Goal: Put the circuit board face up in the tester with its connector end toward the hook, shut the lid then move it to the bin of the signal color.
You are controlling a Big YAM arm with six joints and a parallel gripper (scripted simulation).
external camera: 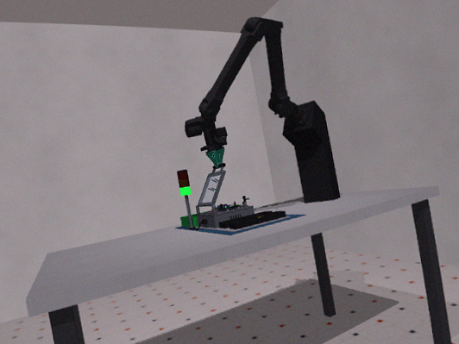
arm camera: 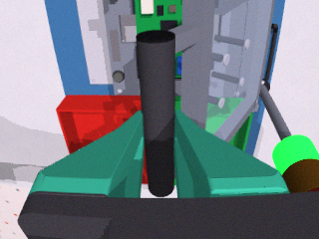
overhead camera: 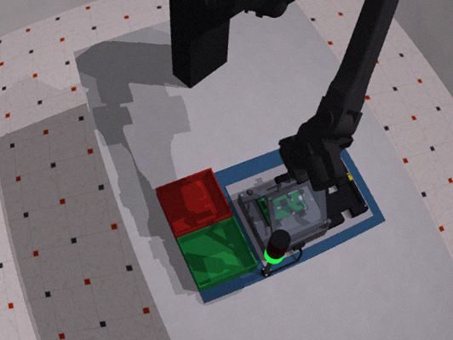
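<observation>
At frame centre, the pincer (arm camera: 159, 186) is clenched on the lid's black handle (arm camera: 159, 107), the lid (external camera: 210, 188) raised; the signal tower (external camera: 184, 190) glows green.

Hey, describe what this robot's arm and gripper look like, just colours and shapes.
The arm is matte black throughout: slim, rounded links joined by chunkier cylindrical joints, rising from a tall, boxy black base. The gripper has a dark grey, blocky body and two teal-green fingers, wedge-shaped and tapering toward their tips. No loose cables, labels or markings show on the arm or gripper.
</observation>
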